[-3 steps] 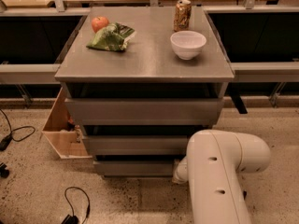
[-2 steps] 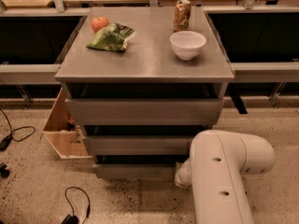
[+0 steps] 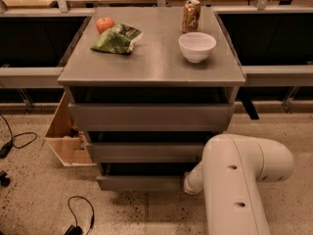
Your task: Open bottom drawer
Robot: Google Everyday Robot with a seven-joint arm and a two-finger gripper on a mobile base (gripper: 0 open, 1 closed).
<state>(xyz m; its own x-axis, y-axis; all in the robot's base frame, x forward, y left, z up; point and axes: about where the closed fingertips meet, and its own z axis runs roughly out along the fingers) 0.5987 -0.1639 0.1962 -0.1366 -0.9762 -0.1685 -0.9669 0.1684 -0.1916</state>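
The grey metal cabinet [image 3: 151,65] has three drawer fronts stacked below its top. The bottom drawer [image 3: 139,182] is the lowest and narrowest front, just above the floor, and it sticks out a little with a dark gap above it. My white arm [image 3: 234,180] reaches in from the lower right. Its end meets the right end of the bottom drawer. The gripper itself is only partly hidden behind the arm's wrist [image 3: 191,182].
On the cabinet top sit a red apple [image 3: 104,24], a green chip bag [image 3: 116,39], a white bowl [image 3: 197,46] and a can [image 3: 191,15]. A wooden box [image 3: 66,136] stands at the cabinet's left. Cables [image 3: 78,214] lie on the speckled floor.
The arm has shifted slightly to the right and toward the camera. The bottom drawer front appears to stand out a little further.
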